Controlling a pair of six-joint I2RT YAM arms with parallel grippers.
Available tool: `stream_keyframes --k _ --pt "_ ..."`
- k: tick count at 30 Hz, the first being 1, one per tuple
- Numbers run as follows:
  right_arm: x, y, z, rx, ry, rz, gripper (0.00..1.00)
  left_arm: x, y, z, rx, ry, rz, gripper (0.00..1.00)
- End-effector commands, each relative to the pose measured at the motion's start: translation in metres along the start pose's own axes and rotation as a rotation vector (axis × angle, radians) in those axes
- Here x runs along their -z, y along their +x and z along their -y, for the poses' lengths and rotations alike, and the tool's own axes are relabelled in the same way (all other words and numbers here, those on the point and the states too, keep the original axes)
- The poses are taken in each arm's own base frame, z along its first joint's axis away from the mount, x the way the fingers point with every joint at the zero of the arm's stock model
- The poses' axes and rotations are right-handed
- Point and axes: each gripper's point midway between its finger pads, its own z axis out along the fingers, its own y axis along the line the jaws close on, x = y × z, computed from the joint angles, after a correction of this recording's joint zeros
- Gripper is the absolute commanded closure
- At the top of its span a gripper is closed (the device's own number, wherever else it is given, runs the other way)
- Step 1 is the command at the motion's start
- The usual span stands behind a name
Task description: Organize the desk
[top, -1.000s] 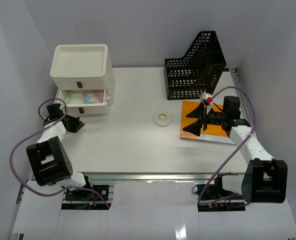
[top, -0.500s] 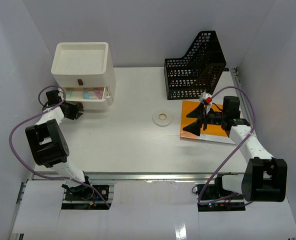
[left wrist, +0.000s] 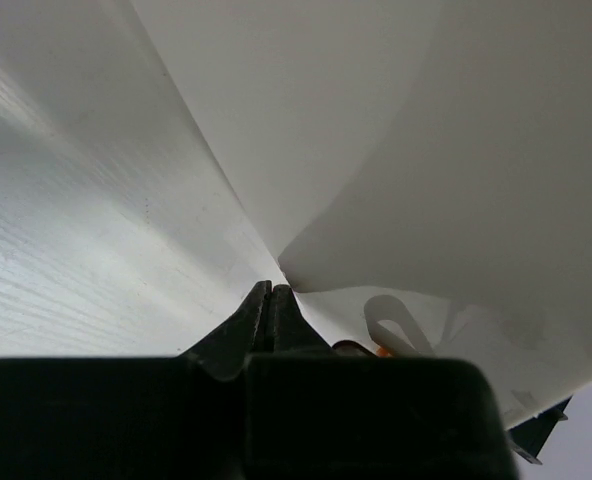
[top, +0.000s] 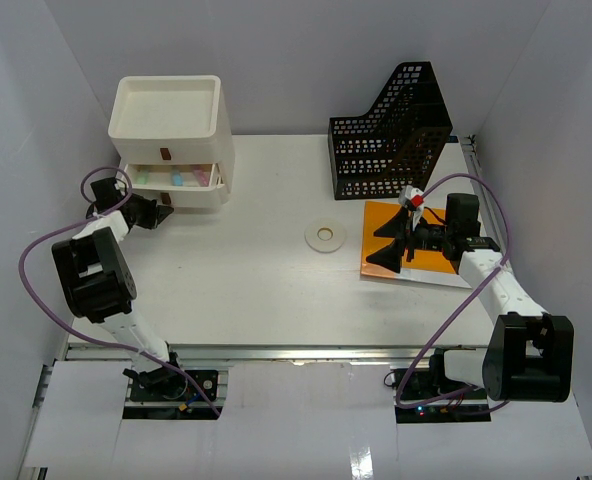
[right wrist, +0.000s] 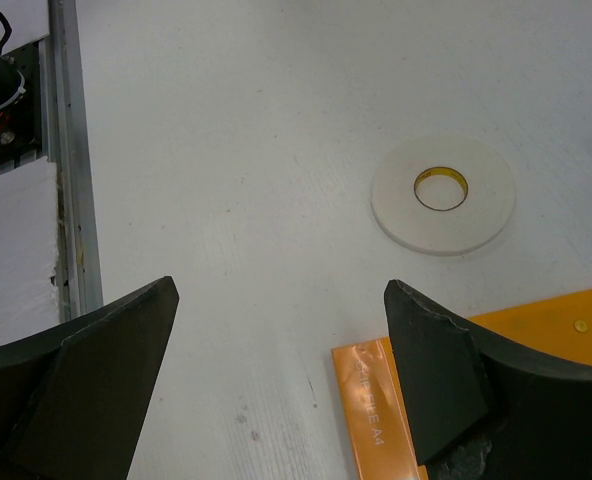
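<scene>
The desk (top: 246,290) is a white tabletop with a metal rail along its near edge. My left gripper (top: 166,209) is shut and empty, its tips at the lower front corner of the white drawer box (top: 168,125). In the left wrist view the shut fingers (left wrist: 261,312) touch or nearly touch that box (left wrist: 426,150). One drawer (top: 178,179) stands slightly open, with small pastel items inside. My right gripper (top: 386,243) hangs open over the left edge of an orange clip file (top: 431,262). The right wrist view shows the file's corner (right wrist: 371,420) by the right finger.
A white tape roll (top: 325,236) lies mid-desk, also seen in the right wrist view as the tape roll (right wrist: 443,193). A black mesh file holder (top: 391,135) stands at the back right. White walls enclose the desk, and the rail (right wrist: 64,150) runs along the front.
The left arm has moved toward the back, the open drawer is pushed further in, and the box has shifted back. The left jaws opened briefly and shut again. The right arm stayed still.
</scene>
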Motion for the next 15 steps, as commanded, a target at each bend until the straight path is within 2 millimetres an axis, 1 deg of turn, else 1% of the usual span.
stream_keyframes --k 1,4,6,9,10,11,13,14,15 --pt "0.001 -0.013 0.005 0.039 0.002 0.011 0.10 0.015 0.010 0.041 -0.099 0.152 -0.015 1.00" --pt "0.001 -0.013 0.005 0.038 0.000 0.011 0.10 0.015 0.011 0.043 -0.112 0.153 -0.017 1.00" --pt "0.001 -0.012 0.006 0.037 0.002 0.009 0.10 0.013 0.010 0.050 -0.123 0.166 -0.020 1.00" --pt "0.001 -0.012 0.006 0.038 0.002 0.009 0.10 0.006 0.017 0.060 -0.135 0.190 -0.063 1.00" --pt "0.001 -0.012 0.006 0.038 0.004 0.010 0.10 0.006 0.017 0.068 -0.143 0.208 -0.070 0.94" --pt "0.002 -0.012 0.006 0.039 0.006 0.009 0.10 0.005 0.019 0.072 -0.140 0.216 -0.082 0.87" --pt "0.002 -0.012 0.007 0.039 0.006 0.009 0.10 0.005 0.021 0.079 -0.137 0.230 -0.092 0.64" --pt "0.002 -0.012 0.007 0.038 0.006 0.008 0.10 0.005 0.020 0.079 -0.137 0.228 -0.087 0.53" --pt "0.002 -0.012 0.007 0.038 0.006 0.008 0.10 0.005 0.020 0.080 -0.139 0.226 -0.079 0.46"
